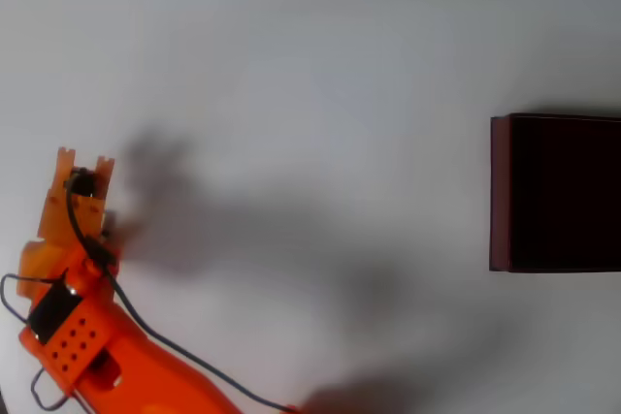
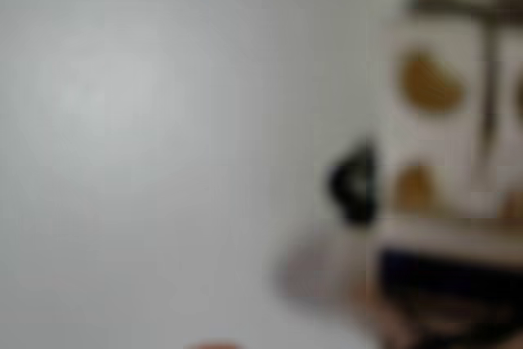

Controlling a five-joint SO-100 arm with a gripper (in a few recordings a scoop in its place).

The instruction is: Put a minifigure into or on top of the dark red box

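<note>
Overhead view, left to right. Orange arm (image 1: 97,346) comes in from the bottom-left corner, black cable (image 1: 146,332) running along it and off toward the bottom edge. Gripper (image 1: 85,160) sits at the far left, pointing up-picture, low over the white table (image 1: 320,75). Only the tops of its two orange prongs are visible from above, with a narrow gap between them. The jaws are partly open; can't tell exactly how wide, and can't tell if anything is in them.

A soft dark shadow spreads on the table right of the gripper and trails toward bottom centre.

Dark red box (image 1: 500,191) is at the far right edge, cut off by the frame, maroon wall on its left side, near-black inside. It's well apart from the gripper, across most of the table's width and at roughly the same height in the picture.

Wrist view is heavily blurred. Left and centre are plain white table (image 2: 147,120). At the right there's a pale blocky shape (image 2: 441,120) with two brownish-orange patches, a small black blob at its lower-left, and a dark band beneath. Too out of focus to say what it is.

Minifigure: can't pick it out with any confidence in either view, so I can't give its position relative to the gripper or box.
</note>
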